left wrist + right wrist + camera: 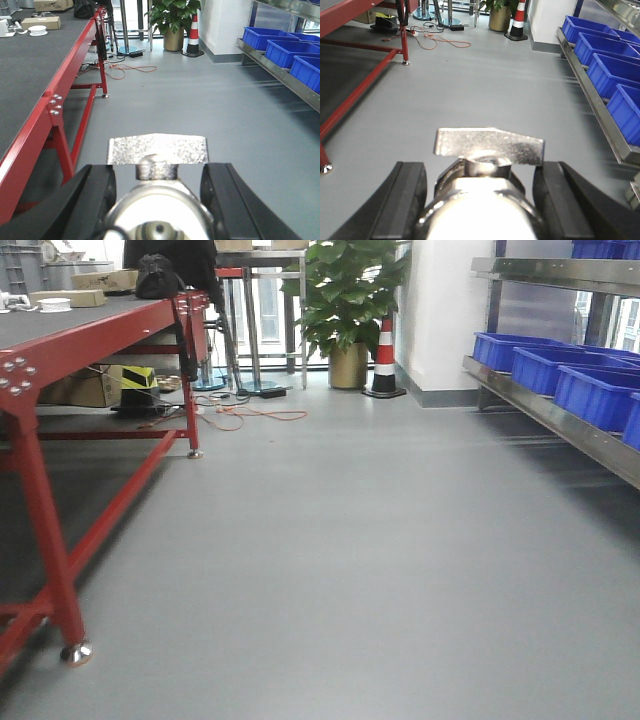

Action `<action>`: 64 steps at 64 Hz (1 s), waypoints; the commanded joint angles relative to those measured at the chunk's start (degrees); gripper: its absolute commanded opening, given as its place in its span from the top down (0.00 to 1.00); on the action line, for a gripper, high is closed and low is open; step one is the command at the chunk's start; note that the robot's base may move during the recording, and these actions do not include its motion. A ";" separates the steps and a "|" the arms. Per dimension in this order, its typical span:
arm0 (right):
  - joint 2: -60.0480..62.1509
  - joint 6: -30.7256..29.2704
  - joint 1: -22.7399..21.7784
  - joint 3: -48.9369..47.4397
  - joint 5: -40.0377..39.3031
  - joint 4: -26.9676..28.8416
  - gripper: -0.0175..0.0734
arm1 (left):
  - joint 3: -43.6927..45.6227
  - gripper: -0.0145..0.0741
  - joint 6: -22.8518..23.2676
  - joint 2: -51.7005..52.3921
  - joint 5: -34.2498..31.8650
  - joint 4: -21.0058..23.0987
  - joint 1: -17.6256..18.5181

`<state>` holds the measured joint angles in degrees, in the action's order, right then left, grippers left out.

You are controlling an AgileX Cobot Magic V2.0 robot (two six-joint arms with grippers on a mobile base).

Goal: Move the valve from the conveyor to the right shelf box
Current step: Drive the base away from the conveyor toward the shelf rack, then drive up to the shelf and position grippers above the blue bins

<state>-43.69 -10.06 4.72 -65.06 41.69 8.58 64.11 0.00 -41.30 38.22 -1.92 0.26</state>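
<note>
Silver-grey metal fills the foreground of both wrist views. The front view shows no arm at all, only the red-framed conveyor on the left, grey floor, a potted plant, a striped cone and the steel shelf with blue bins on the right.

The front and left wrist views look along the dark belt top, where a cardboard box and a white roll lie far off. The right wrist view catches just the conveyor's red legs, but sees the bin row closer.

The left gripper is narrowed onto a valve, with black fingers flanking its body and its flat lever on top. The right gripper pinches a second valve the same way — both are held over the floor, between conveyor and shelf.
</note>
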 commanded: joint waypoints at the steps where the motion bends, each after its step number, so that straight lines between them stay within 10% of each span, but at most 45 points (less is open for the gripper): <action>1: 0.37 -0.61 -0.04 -0.61 -4.48 -0.18 0.98 | 0.39 0.96 0.70 0.40 -3.39 0.15 0.37; 64: 0.37 -0.61 -0.04 -0.61 -4.48 -0.18 0.98 | 0.39 0.96 0.70 0.40 -3.39 0.15 0.37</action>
<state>-43.89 -10.06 4.72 -65.06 41.69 8.58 64.11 0.00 -41.30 38.22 -2.04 0.26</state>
